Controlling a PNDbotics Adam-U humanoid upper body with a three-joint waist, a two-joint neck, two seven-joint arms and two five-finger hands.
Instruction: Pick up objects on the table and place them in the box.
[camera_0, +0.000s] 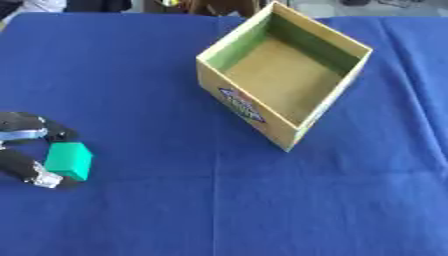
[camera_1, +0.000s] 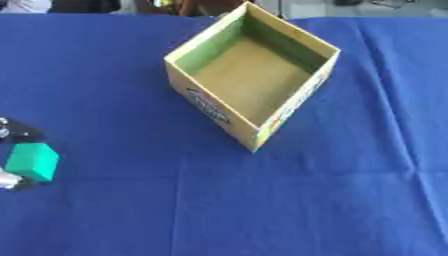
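Note:
A small green block (camera_0: 68, 160) lies on the blue tablecloth at the far left. My left hand (camera_0: 26, 131) comes in from the left edge, its black fingers (camera_0: 24, 169) curled round the block from above and below and touching it. The open cardboard box (camera_0: 213, 53) stands at the upper middle, turned cornerwise, with green inner walls, a brown floor and a printed label on its front side. Nothing lies inside it. My right hand shows in neither view.
The blue tablecloth (camera_0: 219, 210) covers the whole table, with faint fold lines across it. Dark shapes and a bit of floor show beyond the far edge.

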